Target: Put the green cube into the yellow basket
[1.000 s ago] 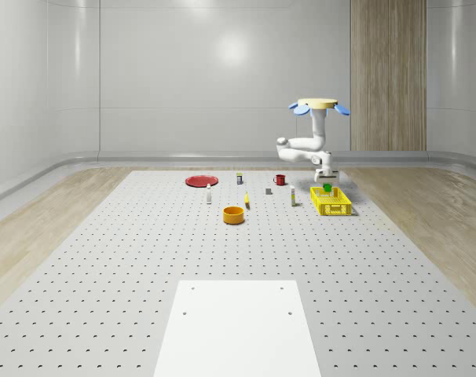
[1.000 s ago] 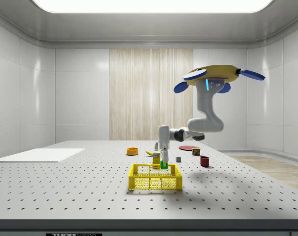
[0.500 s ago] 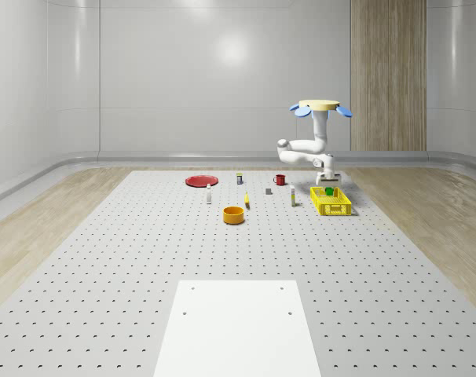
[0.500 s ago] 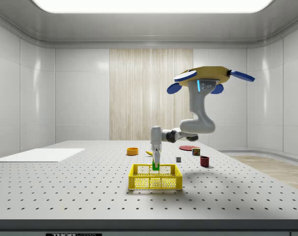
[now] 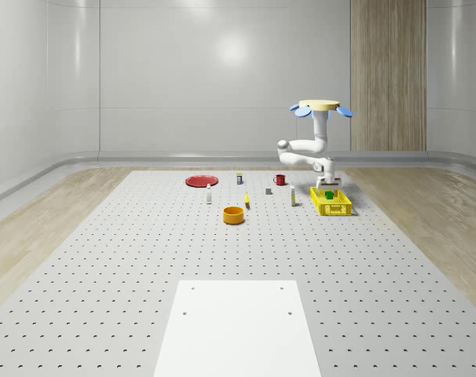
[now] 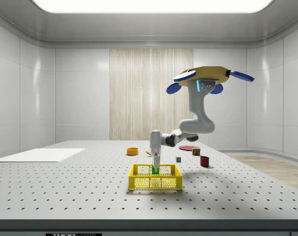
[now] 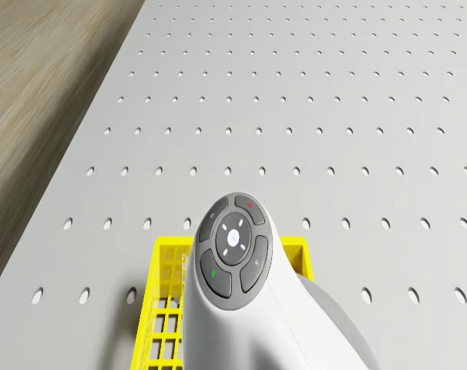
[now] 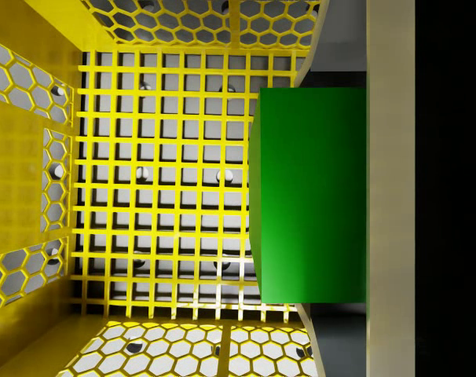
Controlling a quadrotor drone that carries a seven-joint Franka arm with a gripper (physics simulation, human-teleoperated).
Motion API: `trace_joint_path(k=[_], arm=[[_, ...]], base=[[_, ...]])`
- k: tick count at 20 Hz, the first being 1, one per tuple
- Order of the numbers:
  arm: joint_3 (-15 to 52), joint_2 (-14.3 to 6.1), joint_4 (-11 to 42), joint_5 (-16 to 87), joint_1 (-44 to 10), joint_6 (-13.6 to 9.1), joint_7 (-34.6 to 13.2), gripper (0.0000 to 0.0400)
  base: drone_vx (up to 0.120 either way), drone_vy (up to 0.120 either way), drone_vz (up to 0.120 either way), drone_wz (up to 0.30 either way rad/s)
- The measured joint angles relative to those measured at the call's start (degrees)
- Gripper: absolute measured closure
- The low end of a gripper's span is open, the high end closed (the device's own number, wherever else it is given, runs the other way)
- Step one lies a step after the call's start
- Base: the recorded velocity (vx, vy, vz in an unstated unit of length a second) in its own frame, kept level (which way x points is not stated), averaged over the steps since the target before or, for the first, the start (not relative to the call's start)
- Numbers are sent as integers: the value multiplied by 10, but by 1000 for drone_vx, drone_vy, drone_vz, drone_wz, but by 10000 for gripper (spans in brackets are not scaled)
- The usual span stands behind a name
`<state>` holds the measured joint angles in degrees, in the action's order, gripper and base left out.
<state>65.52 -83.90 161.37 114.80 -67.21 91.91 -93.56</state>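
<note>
Hovering beside basket [image 6: 155, 177], hand [image 6: 154, 167] inside pinching cube [image 8: 309, 195]; released off-centre near the wall, could bounce out.

Green cube [image 8: 309, 195], plain solid colour. Yellow basket [image 8: 34, 157]: square-grid floor, hexagon-mesh walls. Table [image 7: 310, 116] light grey, dotted with dark holes. Drone [image 6: 208, 74] yellow-topped, blue rotors; arm [image 6: 195, 123] white. Bowl [image 5: 233, 214] orange, plate [image 5: 200, 181] red.

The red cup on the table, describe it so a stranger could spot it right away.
Start at the perforated table and find the yellow basket under the hovering drone. The red cup stands beyond it, toward the back wall; the red plate is flat, while the cup is small and upright.
</note>
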Motion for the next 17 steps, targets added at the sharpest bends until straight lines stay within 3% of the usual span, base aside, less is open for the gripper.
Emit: trace_joint_path(k=[4, 9, 17], arm=[[-29, 2, -12, 28, -5, 13, 1, 150], [-40, 5, -17, 40, -7, 14, -7, 46], [-5, 6, -1, 9, 1, -5, -14, 7]], base=[[0, 0, 0, 0], [0, 0, 0, 0], [0, 0, 0, 0]])
